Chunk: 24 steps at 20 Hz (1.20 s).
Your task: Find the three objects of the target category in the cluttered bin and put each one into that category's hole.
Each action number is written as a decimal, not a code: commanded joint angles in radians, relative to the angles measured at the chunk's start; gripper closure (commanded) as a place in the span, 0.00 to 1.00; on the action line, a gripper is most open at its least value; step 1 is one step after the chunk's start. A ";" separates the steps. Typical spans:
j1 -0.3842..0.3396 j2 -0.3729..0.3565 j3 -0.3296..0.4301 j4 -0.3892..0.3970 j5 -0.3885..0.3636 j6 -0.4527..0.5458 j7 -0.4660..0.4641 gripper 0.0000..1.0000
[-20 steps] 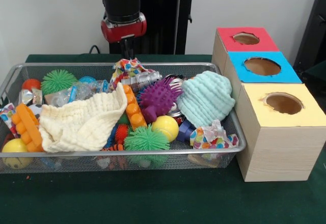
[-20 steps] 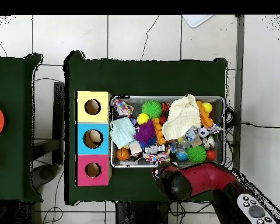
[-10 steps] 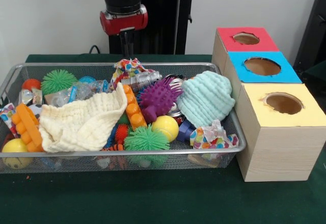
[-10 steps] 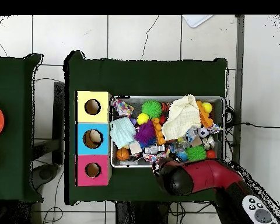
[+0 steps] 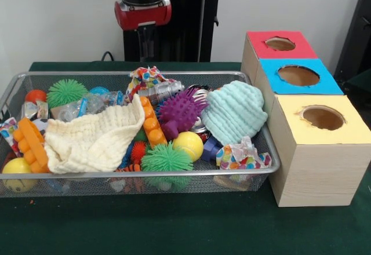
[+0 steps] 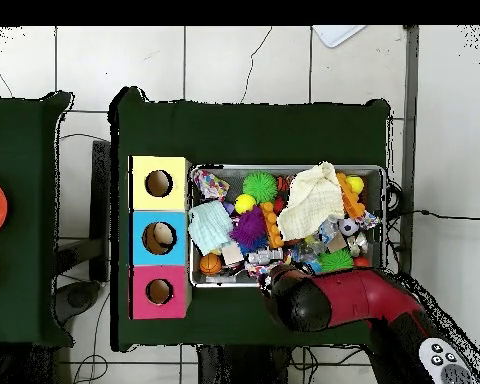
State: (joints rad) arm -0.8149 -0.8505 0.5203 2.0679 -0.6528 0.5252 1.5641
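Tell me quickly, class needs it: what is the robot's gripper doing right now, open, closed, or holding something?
Gripper: raised above the bin's far edge, nothing visibly held; closed.

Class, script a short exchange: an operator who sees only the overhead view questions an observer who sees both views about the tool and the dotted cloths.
Operator: The arm hides the tool. Is it touching anything?
Observer: No. The tool hangs above the bin's far rim, clear of the toys.
Operator: What lies under it?
Observer: A dotted cloth, bunched against that rim and partly covered.
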 commanded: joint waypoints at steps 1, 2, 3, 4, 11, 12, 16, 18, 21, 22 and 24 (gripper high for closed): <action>0.016 -0.052 0.063 -0.051 0.051 0.140 -0.086 1.00; 0.019 -0.050 0.061 -0.053 0.049 0.144 -0.086 1.00; 0.019 -0.048 0.060 -0.055 0.048 0.142 -0.084 1.00; 0.018 -0.043 0.065 -0.057 0.047 0.133 -0.084 1.00; 0.004 -0.020 0.089 -0.059 0.043 0.106 -0.098 0.00; 0.000 -0.015 0.088 -0.061 0.035 0.098 -0.102 0.00; -0.010 0.002 0.086 -0.075 0.015 0.083 -0.111 0.00; -0.009 0.008 0.086 -0.083 0.008 0.081 -0.114 0.00; -0.008 0.024 0.076 -0.088 -0.016 0.071 -0.116 0.00; -0.006 0.033 0.069 -0.097 -0.032 0.052 -0.110 0.00; -0.006 0.048 0.065 -0.107 -0.042 0.048 -0.113 0.00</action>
State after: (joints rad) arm -0.8073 -0.8725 0.5465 2.0584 -0.6305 0.5439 1.5641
